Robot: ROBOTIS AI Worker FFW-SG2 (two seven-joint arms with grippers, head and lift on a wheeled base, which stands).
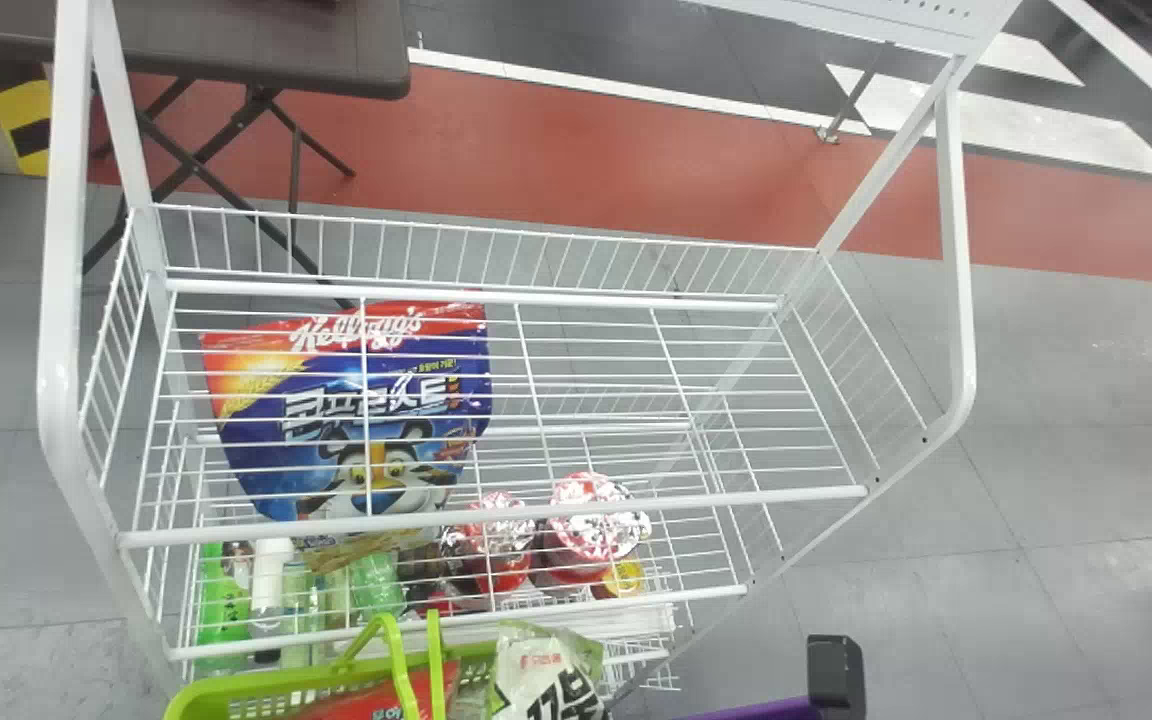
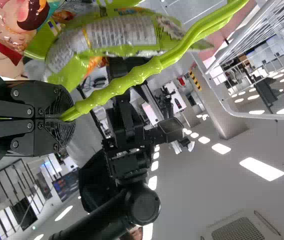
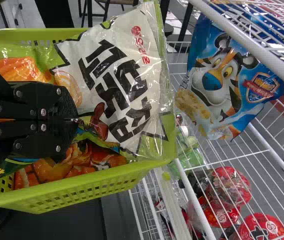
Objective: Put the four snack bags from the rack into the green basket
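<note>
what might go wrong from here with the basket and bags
The white-fronted bag sticks up above the green basket and might spill out. The left gripper is clamped on the handle, so a bump may swing the basket. The right gripper could snag a bag when leaving.

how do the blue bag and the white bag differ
The blue bag is in the rack; the white bag is in the green basket. The blue bag pictures a tiger's face, while the white bag carries big black lettering. Both are glossy printed bags.
</note>
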